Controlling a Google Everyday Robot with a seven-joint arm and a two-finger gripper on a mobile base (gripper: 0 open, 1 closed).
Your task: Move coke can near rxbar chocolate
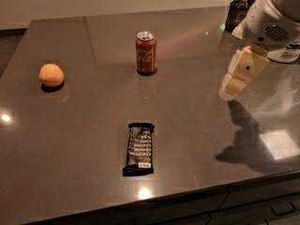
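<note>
Dark, glossy countertop [84, 139] is filling the view and catching patches of light. The coke can [146, 53] is standing upright toward 12 o'clock from the table's middle, well apart from the rxbar chocolate [139, 148]. The bar is lying flat toward 6 o'clock near the front edge, with its white label at the near end. An orange [51, 75] is sitting at 9 o'clock. The gripper [239, 76] is hanging above the surface at 3 o'clock, on the white arm [276, 18]. It is fully open, and nothing is showing in its hold.
</note>
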